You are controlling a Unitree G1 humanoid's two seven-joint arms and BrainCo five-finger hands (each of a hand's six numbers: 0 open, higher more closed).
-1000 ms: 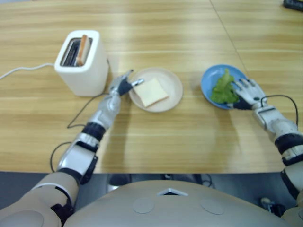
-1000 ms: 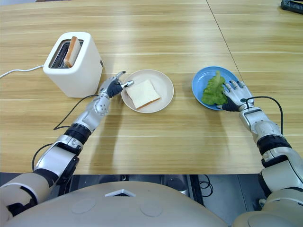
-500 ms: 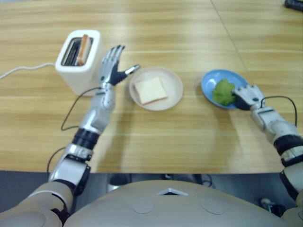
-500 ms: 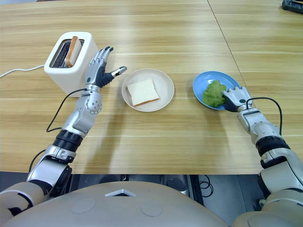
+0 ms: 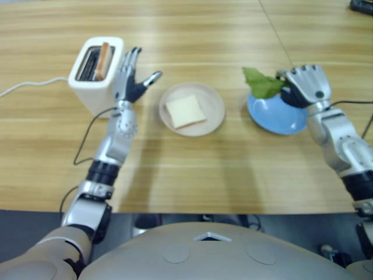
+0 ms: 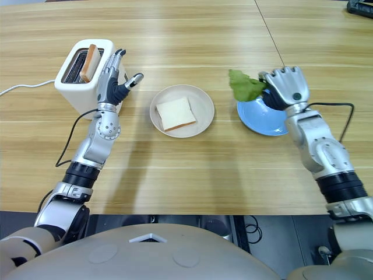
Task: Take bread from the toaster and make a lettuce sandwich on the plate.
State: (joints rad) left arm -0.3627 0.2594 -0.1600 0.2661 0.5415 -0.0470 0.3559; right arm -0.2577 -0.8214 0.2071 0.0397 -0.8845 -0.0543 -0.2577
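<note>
The lettuce leaf (image 6: 245, 84) is gripped in the right hand (image 6: 285, 87) above the blue plate (image 6: 265, 119), one bread slice (image 6: 175, 114) is laid on the beige plate (image 6: 203, 100), another slice (image 6: 88, 62) is seated in the toaster (image 6: 76, 90), and the left hand (image 6: 113, 81) is held beside it, fingers spread, empty.

You have a light wooden plank table (image 6: 204, 35) carrying a white boxy toaster (image 6: 73, 93) at your left, a round beige plate (image 6: 204, 102) in the middle and a round blue plate (image 6: 259, 120) at your right. A thin white cord (image 6: 23, 88) runs off the left edge.
</note>
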